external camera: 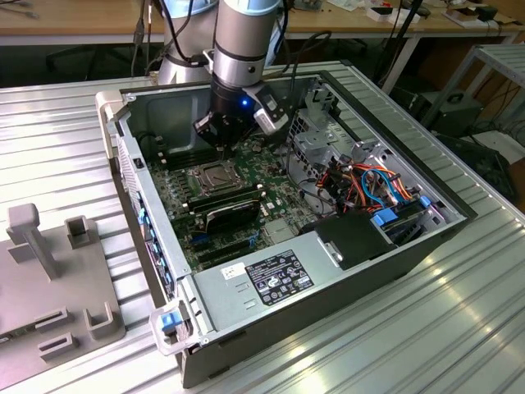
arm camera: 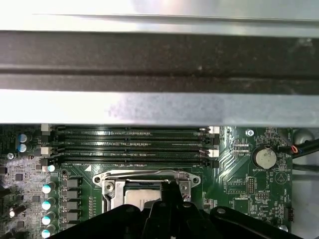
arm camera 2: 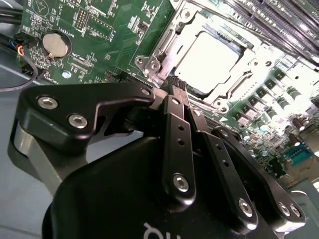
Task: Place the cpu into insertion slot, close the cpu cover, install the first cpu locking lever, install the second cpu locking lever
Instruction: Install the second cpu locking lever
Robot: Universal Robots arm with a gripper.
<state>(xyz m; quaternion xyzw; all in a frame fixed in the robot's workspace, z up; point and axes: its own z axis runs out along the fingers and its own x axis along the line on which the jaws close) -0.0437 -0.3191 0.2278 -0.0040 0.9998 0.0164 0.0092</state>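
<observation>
1. The gripper [arm camera 2: 180, 85] hangs inside the open computer case [external camera: 394, 246], its fingers pressed together with nothing between them, tips right at the edge of the insertion slot [arm camera 2: 164, 50].
2. The cpu [arm camera 2: 207, 57] lies seated in that slot on the green motherboard [arm camera 2: 99, 30].
3. The cpu cover [arm camera 2: 251, 79] is down, framing the chip.
4. Long black memory slots [arm camera: 129, 144] run just beside the socket.
5. The case sits on a ribbed metal counter [external camera: 49, 131].
</observation>
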